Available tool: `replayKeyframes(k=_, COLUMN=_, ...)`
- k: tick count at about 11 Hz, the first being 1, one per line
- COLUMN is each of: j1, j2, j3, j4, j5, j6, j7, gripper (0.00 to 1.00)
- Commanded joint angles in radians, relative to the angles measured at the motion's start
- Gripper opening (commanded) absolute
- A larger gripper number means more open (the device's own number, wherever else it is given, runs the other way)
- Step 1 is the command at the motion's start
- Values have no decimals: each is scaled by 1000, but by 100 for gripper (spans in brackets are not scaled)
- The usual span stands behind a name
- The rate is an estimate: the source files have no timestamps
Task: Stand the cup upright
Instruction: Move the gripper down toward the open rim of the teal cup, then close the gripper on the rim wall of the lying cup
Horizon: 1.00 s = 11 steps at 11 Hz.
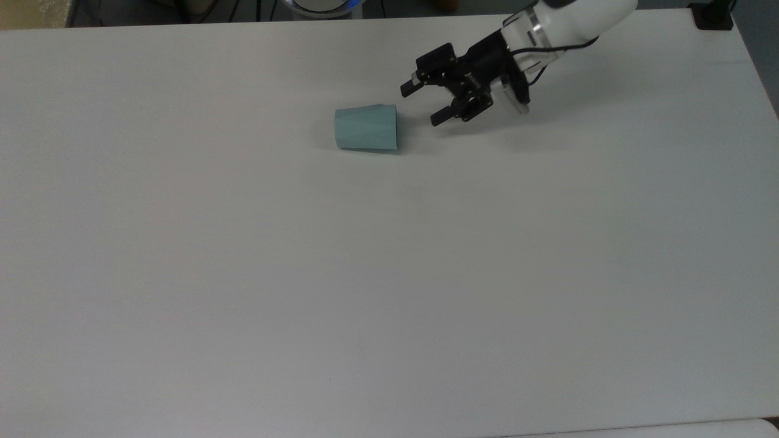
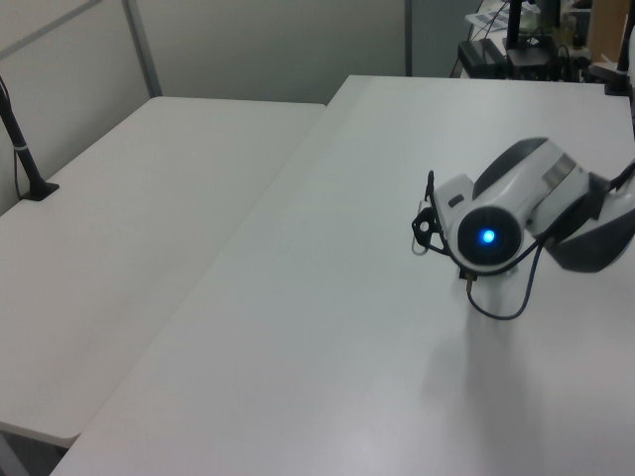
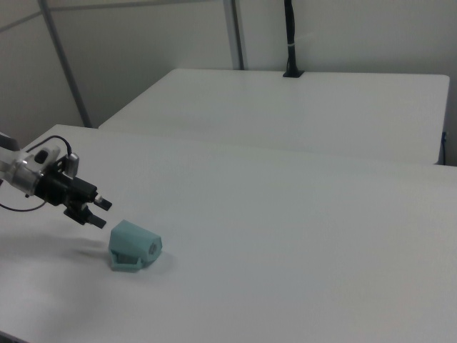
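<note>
The broad white matte table (image 1: 243,274) carries the whole scene; a second white table (image 3: 300,114) stands beyond it in the right view. The white-shelled arm (image 1: 566,24) reaches in from the top edge of the top view, right of centre, its wrist well above the tabletop. In the left view the arm's rounded wrist housing (image 2: 516,213), with its blue light, stands between the camera and the work.

The small pale teal plastic cup with faceted tapering sides (image 1: 366,127) lies on its side at the far middle of the table. Its long axis runs left–right in the top view: the narrower end points to the top view's left, the wider end to the top view's right, toward the claw. In the right view the cup (image 3: 133,246) rests with its flat loop handle down against the table.

The black two-finger gripper (image 1: 420,103) sits just to the top view's right of the cup's wider end, near it but apart — a strip of bare table shows between fingertips and cup. In the right view the gripper (image 3: 100,213) hangs just left of and slightly above the cup. The fingers (image 1: 439,117) are spread, with a clear gap between them, and they hold and touch nothing.

The coming move, judged from this layout, turns on the claw travelling along the cup's axis so that the spread fingers straddle the wider end or its rim.
</note>
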Motion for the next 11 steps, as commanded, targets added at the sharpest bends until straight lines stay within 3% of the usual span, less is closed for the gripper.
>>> replayKeyframes(k=1, j1=-28, j2=18, j3=1, j4=-38, j5=-31, j6=-22, j7=66, gripper=100)
replayKeyframes(k=7, j1=-69, j2=18, j3=-7, j4=-82, j5=-31, j6=-21, j7=68, gripper=95)
replayKeyframes(k=8, j1=-71, j2=19, j3=-5, j4=-90, j5=-32, j6=-21, j7=66, gripper=83)
replayKeyframes(k=11, j1=-77, j2=29, j3=-7, j4=-93, j5=-43, j6=-18, j7=66, gripper=9)
